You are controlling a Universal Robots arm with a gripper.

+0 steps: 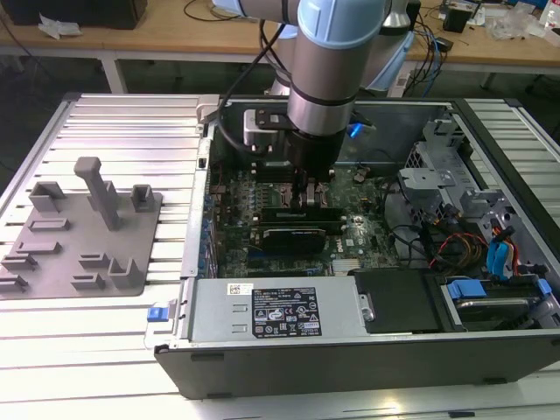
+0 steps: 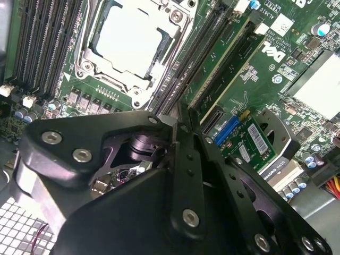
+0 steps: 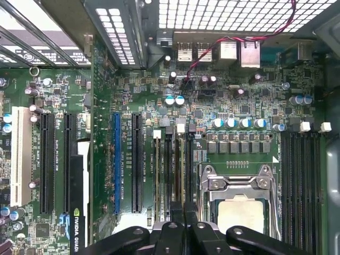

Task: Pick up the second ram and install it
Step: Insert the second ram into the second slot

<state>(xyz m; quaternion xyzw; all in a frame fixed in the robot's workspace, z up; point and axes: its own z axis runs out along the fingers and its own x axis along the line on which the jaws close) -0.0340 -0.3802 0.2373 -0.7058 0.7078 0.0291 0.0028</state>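
Green motherboard [image 3: 133, 90], one, inside one open computer case [image 1: 262, 350] on the worktop. One hand [image 3: 183, 210], fingers pressed together, low over the memory slots [image 3: 172, 170] beside one processor socket [image 3: 239, 196]. The second ram: cannot tell where it sits. One grey fixture [image 1: 83, 227] lies well apart, at the exterior view's left.

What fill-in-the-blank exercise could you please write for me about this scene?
1. The robot arm reaches down into the open computer ____.
2. The grey fixture lies on the exterior view's ____ of the case.
3. In the first wrist view, the gripper hangs over the green motherboard, beside the square silver ____.
Missing words: case; left; processor.
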